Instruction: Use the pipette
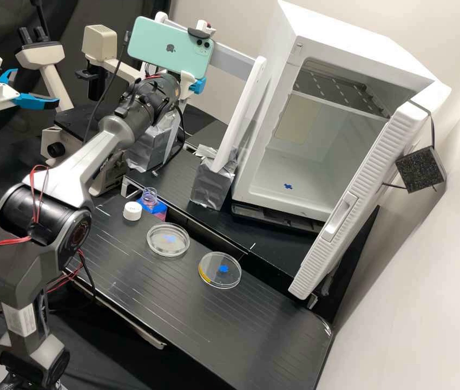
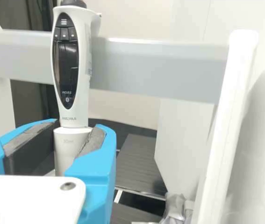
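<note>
From here, the high view shows one white gripper with blue fingers (image 1: 197, 86) up by a white rack (image 1: 252, 103). On the black bench (image 1: 149, 295) lie two round clear dishes (image 1: 168, 253) and one round white cap (image 1: 132, 212).

In the wrist view, two blue fingers (image 2: 91, 175) pinch one white pipette with a dark oval display (image 2: 83, 56), upright.
</note>
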Available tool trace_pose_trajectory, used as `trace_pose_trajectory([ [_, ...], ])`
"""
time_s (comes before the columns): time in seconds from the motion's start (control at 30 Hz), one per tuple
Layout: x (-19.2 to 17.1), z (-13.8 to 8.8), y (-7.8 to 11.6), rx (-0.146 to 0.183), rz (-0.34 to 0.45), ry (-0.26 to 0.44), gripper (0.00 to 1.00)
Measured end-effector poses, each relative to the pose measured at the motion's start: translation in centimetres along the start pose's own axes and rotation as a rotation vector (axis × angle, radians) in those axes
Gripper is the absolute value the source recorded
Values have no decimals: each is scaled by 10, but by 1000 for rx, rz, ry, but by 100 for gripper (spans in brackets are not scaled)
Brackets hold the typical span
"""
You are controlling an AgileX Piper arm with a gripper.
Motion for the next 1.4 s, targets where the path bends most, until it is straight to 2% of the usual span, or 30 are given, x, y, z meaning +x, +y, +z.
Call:
trace_pose_trajectory([
  [0.27, 4, -2, 2, 6, -4, -3, 0],
  [0.57, 7, -6, -5, -26, -16, -5, 0],
  [0.83, 10, -4, -7, -19, -21, -10, 0],
  [0.87, 10, -4, -7, -19, -21, -10, 100],
  [1.17, 10, -3, -4, -25, 10, -26, 100],
  [1.23, 11, -2, -4, -16, 27, -18, 100],
  [1.33, 13, 2, -7, -34, 48, -19, 100],
  [1.4, 13, 4, -10, -34, 57, -12, 100],
])
